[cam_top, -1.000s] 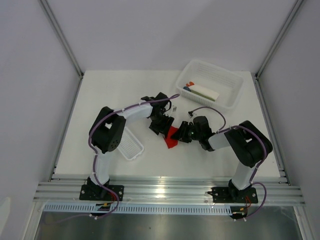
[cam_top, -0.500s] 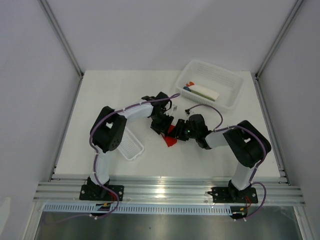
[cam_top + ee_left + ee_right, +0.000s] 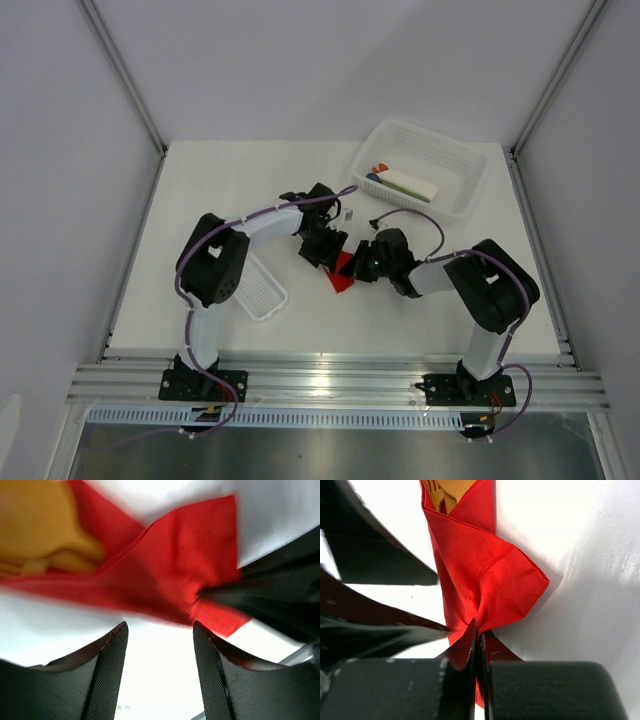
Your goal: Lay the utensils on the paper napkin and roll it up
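Top view. The paper napkin (image 3: 344, 273), a bright red sheet, lies folded near the middle of the white table (image 3: 230, 190). The left gripper (image 3: 327, 254) stands at its 10 o'clock edge and the right gripper (image 3: 361, 266) at its 3 o'clock edge, so the two arms meet over it. A mesh basket (image 3: 455, 195) holding white, blue and red items sits well apart toward 1 o'clock of the napkin. A narrow white tray (image 3: 262, 287) lies toward 8 o'clock, partly under the left arm.

Right wrist view. The right gripper (image 3: 478, 632) has its jaws pressed together on a gathered corner of the paper napkin (image 3: 485, 580), pinching the sheet at the 6 o'clock end of the fold. The napkin is wrapped around the orange utensils (image 3: 445, 492), whose ends show out of the open fold at 12 o'clock. The napkin rests on the table.

Left wrist view. The left gripper (image 3: 160, 630) has its jaws moderately parted with only bare table between the fingers (image 3: 107, 675). The paper napkin (image 3: 175, 565) lies just beyond the tips, and the utensils (image 3: 40, 525) appear as a blurred orange mass at 10 o'clock. A dark finger of the right gripper enters from 3 o'clock and grips the napkin's edge.
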Robot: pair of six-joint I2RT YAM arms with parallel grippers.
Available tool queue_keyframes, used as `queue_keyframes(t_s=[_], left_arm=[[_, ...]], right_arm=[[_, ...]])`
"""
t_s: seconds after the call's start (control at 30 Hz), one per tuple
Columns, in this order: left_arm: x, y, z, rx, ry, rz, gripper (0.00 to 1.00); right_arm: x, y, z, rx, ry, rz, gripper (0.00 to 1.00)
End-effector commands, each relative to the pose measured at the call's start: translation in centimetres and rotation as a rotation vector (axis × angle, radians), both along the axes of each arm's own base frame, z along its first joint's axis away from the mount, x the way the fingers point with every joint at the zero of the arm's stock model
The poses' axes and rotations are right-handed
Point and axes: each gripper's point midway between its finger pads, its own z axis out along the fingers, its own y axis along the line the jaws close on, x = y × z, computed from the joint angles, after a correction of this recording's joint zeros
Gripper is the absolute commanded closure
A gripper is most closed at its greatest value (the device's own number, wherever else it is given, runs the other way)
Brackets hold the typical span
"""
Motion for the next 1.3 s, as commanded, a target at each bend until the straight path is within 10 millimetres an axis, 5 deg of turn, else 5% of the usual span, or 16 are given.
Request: queue_keyframes(t_s=[0.0,0.17,0.37,1.27], left_arm=[[0.7,2.3,3.2,-0.012,-0.085,0.025,0.41],[1.3,4.8,7.5,-0.044,-0.216,0.072,0.38],[0.4,6.7,7.0,-0.036,-0.239,0.105,0.36],[2.5,7.4,9.1,-0.024,-0.323,0.127,0.36]], right_arm=[[-0.5,-2.0,-1.4,-0.149,-0.014,0.000,1.00],[0.1,-2.1,0.8,-0.214,-0.160,0.060,1.00],[0.9,-2.1,2.0,-0.213,-0.245,0.078,1.00],[3.1,-0.8,8.1,-0.254,-0.536,0.103,1.00]])
